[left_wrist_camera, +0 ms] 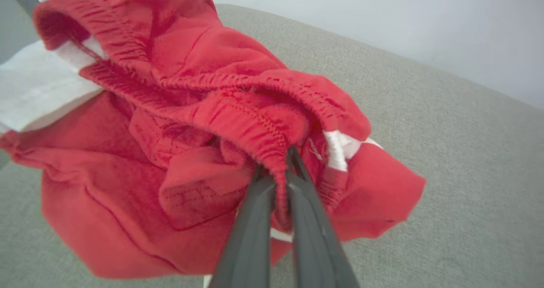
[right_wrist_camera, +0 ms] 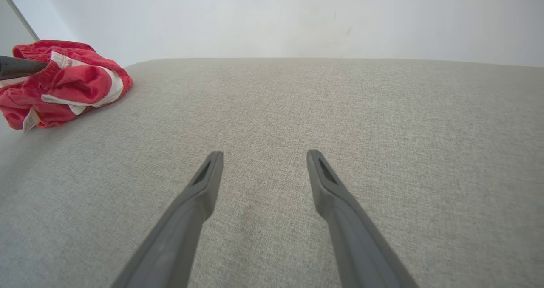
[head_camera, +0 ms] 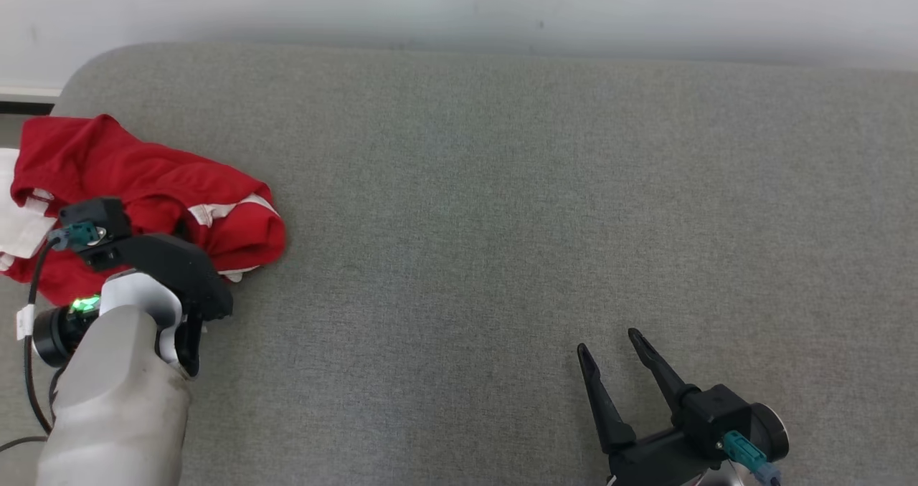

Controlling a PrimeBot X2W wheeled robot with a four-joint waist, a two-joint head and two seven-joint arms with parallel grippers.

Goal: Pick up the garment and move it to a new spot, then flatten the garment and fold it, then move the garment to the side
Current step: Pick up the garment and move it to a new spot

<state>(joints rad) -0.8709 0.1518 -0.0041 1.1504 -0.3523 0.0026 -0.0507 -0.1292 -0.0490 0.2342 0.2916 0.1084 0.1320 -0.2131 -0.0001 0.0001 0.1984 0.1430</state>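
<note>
The crumpled red knit garment (head_camera: 143,178) lies heaped near the rounded far-left corner of the grey woven-fabric worktop (head_camera: 502,221), with part of it hanging past the left edge. Its cloth is soft and bunched into thick folds, with ribbed, gathered red hems curling over the top of the pile. A flat white panel (left_wrist_camera: 34,92) spreads out on one side, and a band of white-and-red striped trim (left_wrist_camera: 335,152) shows between the folds. In the right wrist view a small pale label (right_wrist_camera: 29,120) dangles from the underside of the heap.

The left claw (left_wrist_camera: 277,169) is clenched on the garment: its two long, dark, smooth fingers are pressed close together, with a ridge of ribbed red hem pinched between them. Its pale forearm rises from the lower left of the head view.

The right claw (head_camera: 607,340) is well apart from the garment, over bare worktop at the lower right, released, with its tapered fingers spread in a V. A plain pale wall (head_camera: 459,6) stands behind the worktop.
</note>
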